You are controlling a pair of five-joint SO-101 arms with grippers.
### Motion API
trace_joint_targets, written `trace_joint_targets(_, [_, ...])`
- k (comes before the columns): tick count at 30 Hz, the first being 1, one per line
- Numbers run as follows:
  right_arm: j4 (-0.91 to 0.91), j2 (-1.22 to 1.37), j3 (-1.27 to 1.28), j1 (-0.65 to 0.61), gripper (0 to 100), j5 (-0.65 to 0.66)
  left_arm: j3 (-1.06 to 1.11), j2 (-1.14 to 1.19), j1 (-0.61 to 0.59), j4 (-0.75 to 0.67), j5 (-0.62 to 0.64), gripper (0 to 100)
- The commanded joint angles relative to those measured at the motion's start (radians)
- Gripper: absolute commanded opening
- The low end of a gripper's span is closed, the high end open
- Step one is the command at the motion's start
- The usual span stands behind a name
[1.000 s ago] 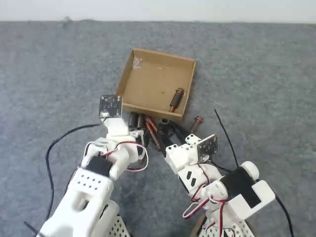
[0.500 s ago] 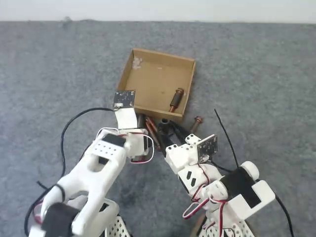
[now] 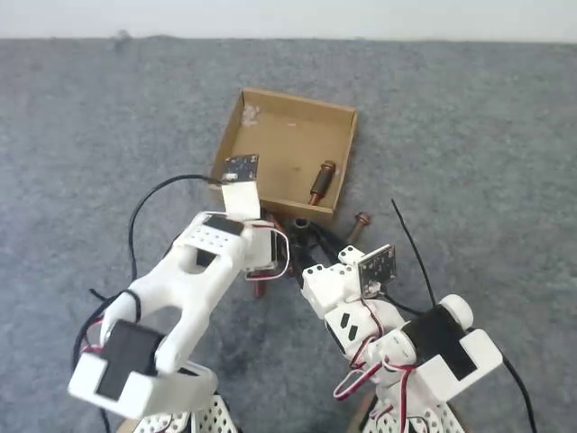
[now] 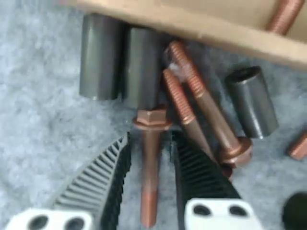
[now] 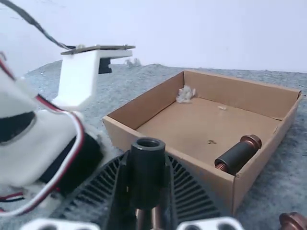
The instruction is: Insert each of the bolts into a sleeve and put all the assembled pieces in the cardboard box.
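Left gripper [image 4: 149,139] closing, jaws straddling a bolt [image 4: 149,182] on carpet [image 4: 38,120], just near of cardboard box [image 3: 345,153]. Advise: close squarely mid-shank, lift clear of neighbouring bolts [image 4: 201,115]. Right gripper [image 5: 147,165] clenched on upright sleeve [image 5: 147,148], bore up

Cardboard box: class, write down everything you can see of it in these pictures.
The cardboard box is brown, shallow, roughly square and open-topped, sitting flat on the grey carpet. Inside, one bolt in a dark sleeve lies beside one side wall, and a scrap of white fluff sits in a far corner. Loose sleeves and bolts lie just outside its near wall.
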Motion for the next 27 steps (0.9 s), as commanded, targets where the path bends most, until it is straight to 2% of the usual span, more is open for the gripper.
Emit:
trace_joint_targets(1, [0.005, -0.004, 0.025, 0.005, 0.6, 0.017, -0.054, 0.029, 0.006, 0.011, 0.006, 4])
trace_joint_targets(17, [0.051, -0.007, 0.025, 0.002, 0.6, 0.018, -0.062, 0.020, 0.002, 0.058, 0.005, 1])
trace_joint_targets(22, [0.077, -0.012, 0.020, 0.001, 0.6, 0.018, 0.013, -0.109, -0.003, 0.052, 0.002, 1])
trace_joint_targets(27, [0.076, -0.013, 0.008, -0.002, 0.6, 0.014, 0.108, -0.285, -0.029, 0.025, -0.063, 1])
